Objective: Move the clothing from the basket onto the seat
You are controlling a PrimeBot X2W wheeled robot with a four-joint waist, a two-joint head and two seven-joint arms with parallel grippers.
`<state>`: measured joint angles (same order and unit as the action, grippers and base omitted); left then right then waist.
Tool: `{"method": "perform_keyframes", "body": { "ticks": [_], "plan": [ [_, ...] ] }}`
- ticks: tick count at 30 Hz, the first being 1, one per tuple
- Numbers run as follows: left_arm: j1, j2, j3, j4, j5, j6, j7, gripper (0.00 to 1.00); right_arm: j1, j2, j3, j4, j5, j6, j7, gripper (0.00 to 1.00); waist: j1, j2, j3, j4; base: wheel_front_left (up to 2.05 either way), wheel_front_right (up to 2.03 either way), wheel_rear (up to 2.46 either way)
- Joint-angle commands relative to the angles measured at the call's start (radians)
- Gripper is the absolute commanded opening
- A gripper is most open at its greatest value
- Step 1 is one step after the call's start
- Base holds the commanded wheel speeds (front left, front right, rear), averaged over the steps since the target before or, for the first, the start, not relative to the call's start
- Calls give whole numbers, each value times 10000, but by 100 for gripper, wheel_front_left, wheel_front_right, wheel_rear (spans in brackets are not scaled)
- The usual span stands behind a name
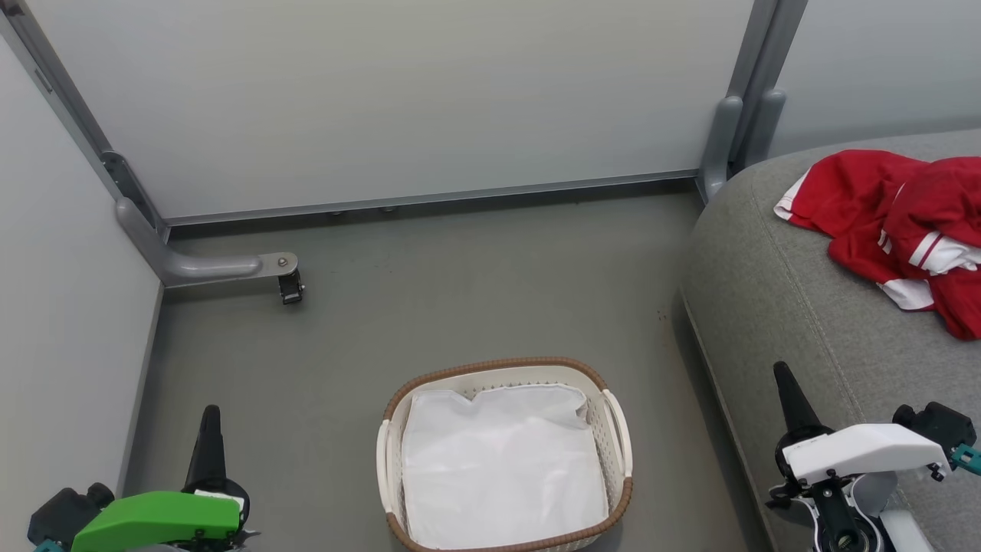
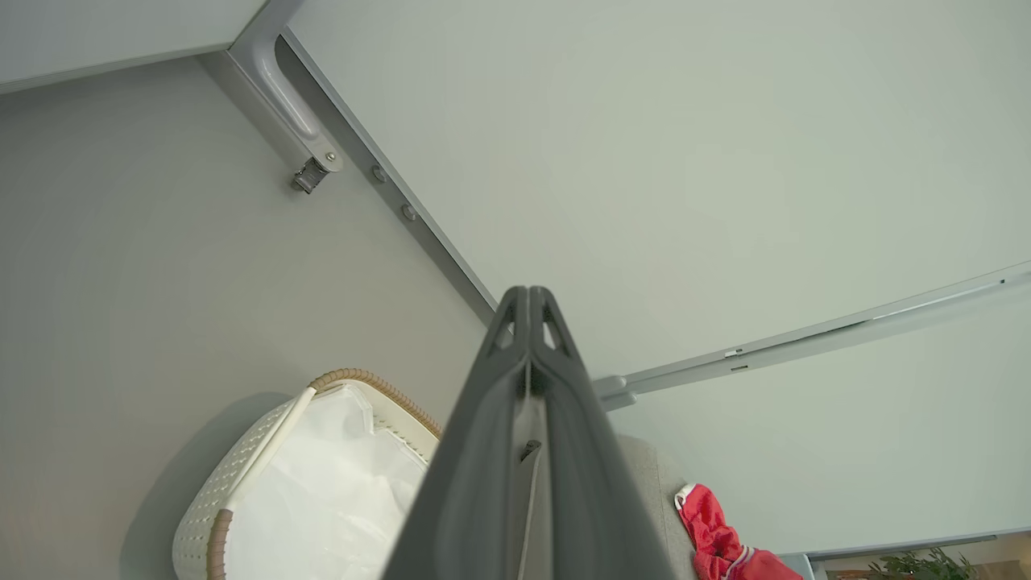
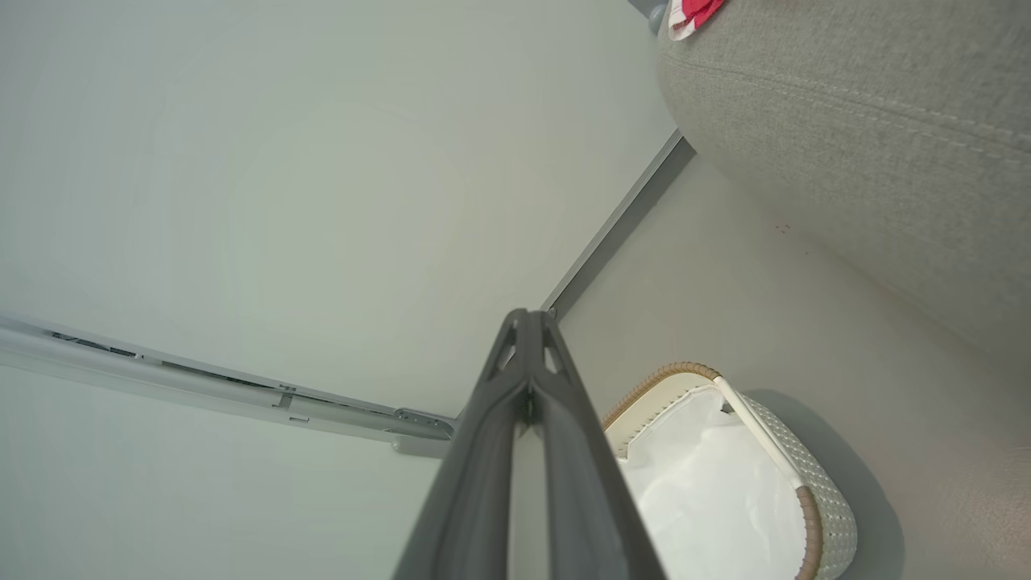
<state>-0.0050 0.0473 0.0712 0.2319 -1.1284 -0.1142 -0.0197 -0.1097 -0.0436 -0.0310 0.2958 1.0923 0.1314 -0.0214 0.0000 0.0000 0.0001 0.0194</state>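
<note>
Panel walls close off the left side and the back of the grey floor, and a small caster bracket sticks out from the left corner. At lower left, the left gripper, under a green cover, points up the head view with its two dark fingers pressed together and nothing between them. The left wrist view shows the same flush fingers.

Near the bottom centre, the basket sits on the floor between the two arms. Inside it lies a plain white liner cloth.

At lower right, the right gripper, with a white cover, hangs over the near edge of the seat. Its jaws are also closed tight on nothing, as its wrist view confirms. The seat fills the right side, well clear of the basket. The clothing lies crumpled on top of the seat at the far right, red with white trim and partly cut off by the frame edge. Neither gripper touches it.
</note>
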Motion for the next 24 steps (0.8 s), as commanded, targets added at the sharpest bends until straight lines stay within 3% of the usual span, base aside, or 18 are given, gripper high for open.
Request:
{"method": "perform_keyframes", "body": {
  "ticks": [1,24],
  "plan": [
    [-280,41,70,-63,-280,-53,56,0,-62,-60,-75,-160,279,-7,72,0,0,0,1,-4,0,0,0],
    [-654,45,232,27,-2275,-112,627,0,-27,-74,-416,-327,2434,-7,649,0,0,0,12,-75,0,0,0]
  ]
}}
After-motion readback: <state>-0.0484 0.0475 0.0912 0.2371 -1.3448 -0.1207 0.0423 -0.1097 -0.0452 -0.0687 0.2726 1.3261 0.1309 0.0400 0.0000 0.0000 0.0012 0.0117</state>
